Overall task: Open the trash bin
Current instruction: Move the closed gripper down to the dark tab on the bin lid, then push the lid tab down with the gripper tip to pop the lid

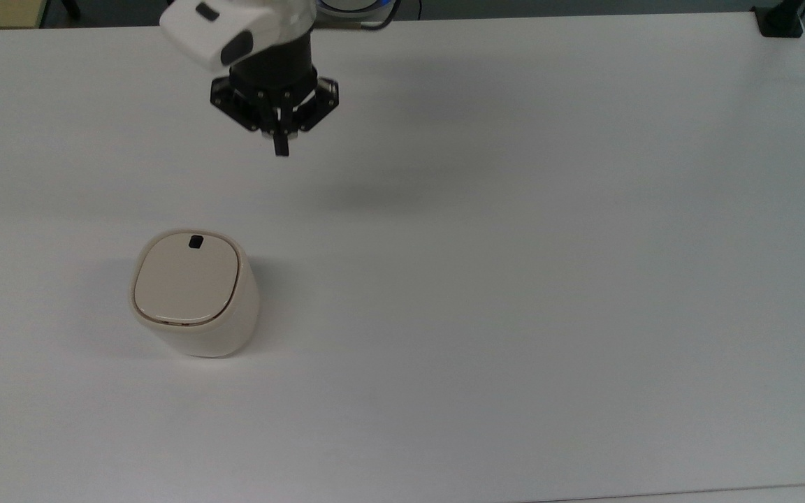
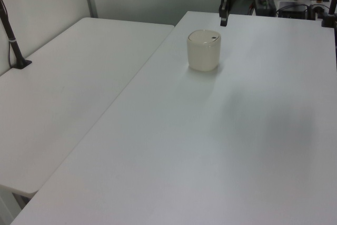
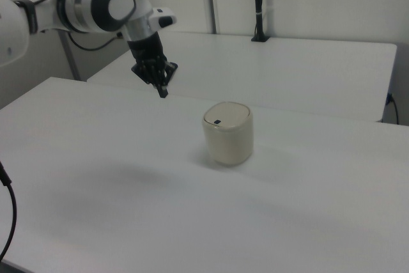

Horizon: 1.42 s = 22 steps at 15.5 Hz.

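Note:
The trash bin (image 1: 193,293) is a small cream-white rounded-square tub on the white table (image 1: 514,244), its flat lid down and a small black latch (image 1: 196,242) at the lid's far edge. It stands too in the left view (image 2: 203,50) and the right view (image 3: 228,132). My gripper (image 1: 281,148) hangs in the air above the table, beyond the bin and toward the top view's right, with its black fingers shut together and nothing held. I see the gripper in the left view (image 2: 224,22) and the right view (image 3: 163,91), higher than the lid.
A second white table (image 2: 68,88) adjoins on the left view's left. A black clamp (image 1: 780,21) sits at the table's far right corner in the top view. A black post (image 3: 258,4) stands on the far table in the right view.

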Each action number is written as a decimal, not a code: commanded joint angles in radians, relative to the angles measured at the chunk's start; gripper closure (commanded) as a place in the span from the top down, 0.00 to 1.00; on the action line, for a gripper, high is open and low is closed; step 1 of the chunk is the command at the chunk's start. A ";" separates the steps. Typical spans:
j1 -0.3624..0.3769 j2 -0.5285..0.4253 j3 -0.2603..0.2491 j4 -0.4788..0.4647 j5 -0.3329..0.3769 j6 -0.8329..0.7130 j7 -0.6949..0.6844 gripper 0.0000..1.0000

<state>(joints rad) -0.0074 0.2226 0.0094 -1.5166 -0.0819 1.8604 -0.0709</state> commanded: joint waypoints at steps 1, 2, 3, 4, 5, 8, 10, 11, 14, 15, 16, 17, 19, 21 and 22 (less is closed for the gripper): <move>-0.023 0.070 -0.008 -0.004 0.017 0.106 -0.003 0.00; -0.032 0.078 -0.008 -0.004 0.017 0.135 0.018 0.00; -0.043 0.084 -0.008 -0.004 0.016 0.158 0.034 0.00; -0.060 0.092 -0.008 -0.004 0.016 0.170 0.036 0.00; -0.071 0.099 -0.008 -0.004 0.014 0.175 0.036 0.00; -0.101 0.119 -0.008 0.010 0.014 0.212 0.037 0.00; -0.118 0.139 -0.011 0.012 0.014 0.253 0.045 0.00; -0.126 0.148 -0.011 0.012 0.014 0.287 0.060 0.00; -0.135 0.184 -0.011 0.012 0.014 0.370 0.080 0.00; -0.135 0.193 -0.011 0.012 0.013 0.387 0.086 0.00; -0.137 0.198 -0.011 0.012 0.013 0.397 0.091 0.00; -0.135 0.207 -0.011 0.012 0.011 0.404 0.091 0.00; -0.137 0.213 -0.011 0.012 0.010 0.405 0.091 0.00; -0.140 0.216 -0.012 0.009 0.004 0.408 0.091 0.00; -0.140 0.218 -0.015 0.006 0.004 0.408 0.091 0.00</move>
<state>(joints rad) -0.1501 0.4361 0.0045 -1.5122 -0.0819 2.2535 0.0073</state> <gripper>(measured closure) 0.991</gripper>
